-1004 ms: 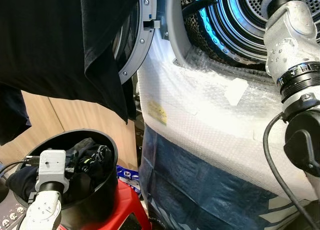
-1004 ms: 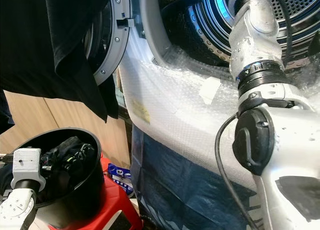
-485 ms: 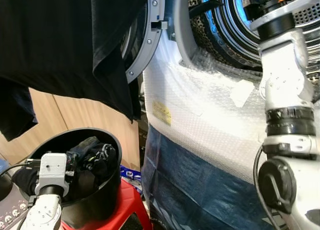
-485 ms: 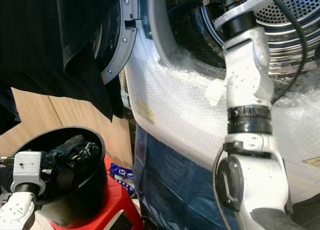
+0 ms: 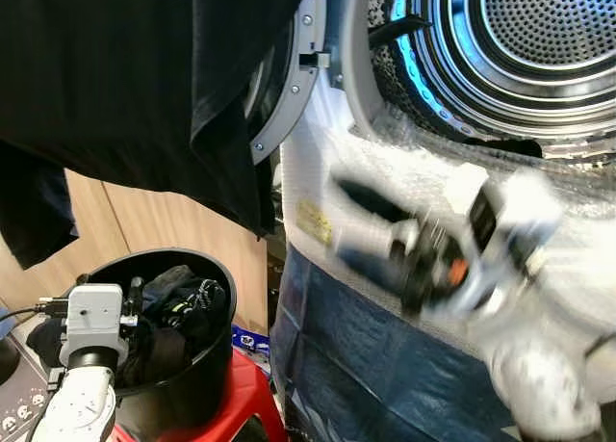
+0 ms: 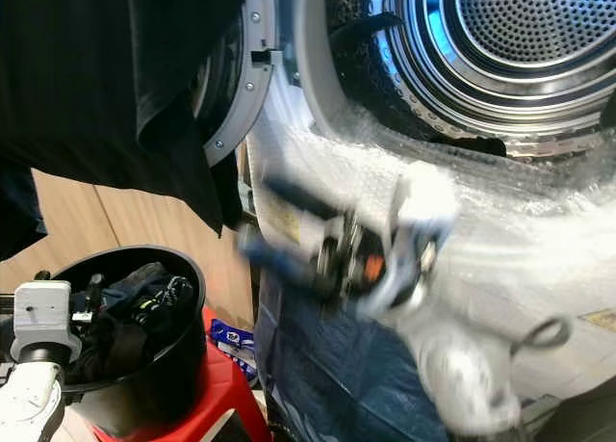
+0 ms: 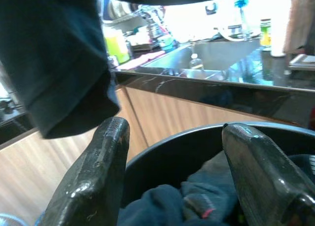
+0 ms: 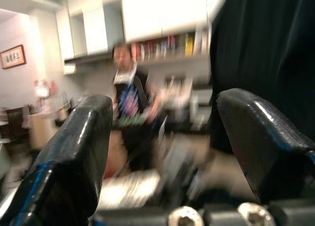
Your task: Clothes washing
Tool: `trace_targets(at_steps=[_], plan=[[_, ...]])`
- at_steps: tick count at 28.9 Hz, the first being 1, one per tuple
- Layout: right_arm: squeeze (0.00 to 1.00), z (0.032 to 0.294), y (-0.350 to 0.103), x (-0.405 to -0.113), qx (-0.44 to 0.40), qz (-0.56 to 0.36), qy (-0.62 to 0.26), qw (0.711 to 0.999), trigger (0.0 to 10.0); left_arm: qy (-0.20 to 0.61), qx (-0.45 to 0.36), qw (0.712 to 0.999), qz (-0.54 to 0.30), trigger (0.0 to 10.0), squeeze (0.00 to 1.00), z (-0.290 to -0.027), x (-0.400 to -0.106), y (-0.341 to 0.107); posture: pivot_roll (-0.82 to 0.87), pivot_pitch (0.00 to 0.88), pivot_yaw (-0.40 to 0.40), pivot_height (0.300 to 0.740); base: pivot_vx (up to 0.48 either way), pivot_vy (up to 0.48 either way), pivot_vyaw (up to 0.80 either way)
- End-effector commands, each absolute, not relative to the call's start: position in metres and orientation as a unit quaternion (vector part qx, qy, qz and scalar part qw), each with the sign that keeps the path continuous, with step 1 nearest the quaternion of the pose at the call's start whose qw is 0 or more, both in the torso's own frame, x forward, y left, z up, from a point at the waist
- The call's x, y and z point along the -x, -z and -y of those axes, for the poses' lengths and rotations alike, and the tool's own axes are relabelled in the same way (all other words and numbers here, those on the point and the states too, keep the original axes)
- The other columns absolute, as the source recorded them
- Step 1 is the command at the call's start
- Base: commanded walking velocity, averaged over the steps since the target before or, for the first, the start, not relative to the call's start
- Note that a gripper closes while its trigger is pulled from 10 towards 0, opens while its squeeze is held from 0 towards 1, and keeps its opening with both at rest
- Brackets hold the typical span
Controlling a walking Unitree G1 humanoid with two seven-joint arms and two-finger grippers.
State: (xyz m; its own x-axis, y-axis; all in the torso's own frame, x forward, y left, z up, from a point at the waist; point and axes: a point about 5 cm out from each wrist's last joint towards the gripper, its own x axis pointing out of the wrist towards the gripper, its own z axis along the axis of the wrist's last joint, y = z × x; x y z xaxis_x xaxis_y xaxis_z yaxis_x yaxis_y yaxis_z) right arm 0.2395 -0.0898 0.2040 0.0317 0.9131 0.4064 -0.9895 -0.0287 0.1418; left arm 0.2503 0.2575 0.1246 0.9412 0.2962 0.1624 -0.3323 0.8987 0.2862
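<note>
Right tool (image 5: 361, 228) and arm motion-blurred before the washer; blurred person (image 8: 132, 117) beyond its fingers.

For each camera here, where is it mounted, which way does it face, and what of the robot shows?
Head eyes: look down at open washer drum; blurred right gripper swings across.
Left wrist: faces round black laundry tub between open black fingers.
Right wrist: faces room, blurred person, between open fingers.
Shared: hanging black garment.

Wood-panel wall (image 5: 135, 225), dark glossy counter (image 7: 206, 90)
</note>
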Motion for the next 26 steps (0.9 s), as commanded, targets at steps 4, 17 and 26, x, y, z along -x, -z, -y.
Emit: trace_targets(at_steps=[4,17,26], plan=[[0.00,0.097,-0.137,-0.246,-0.178,-0.030,-0.636,0.751,10.0,-0.166,-0.164,0.970,0.071,10.0,0.00,-0.256,-0.249,-0.131,0.08,0.000,-0.019,0.740,0.000,0.000,0.00],[1.00,0.164,0.026,-0.242,-0.113,-0.335,-0.260,0.899,10.0,-0.141,-0.120,0.982,0.041,10.0,0.00,-0.251,-0.246,-0.124,0.10,0.000,-0.015,0.740,0.000,0.000,0.00],[1.00,0.180,0.073,-0.198,-0.110,-0.444,-0.070,0.887,10.0,-0.116,-0.070,0.991,0.018,10.0,0.00,-0.241,-0.244,-0.116,0.10,0.000,0.002,0.740,0.000,0.000,0.00]])
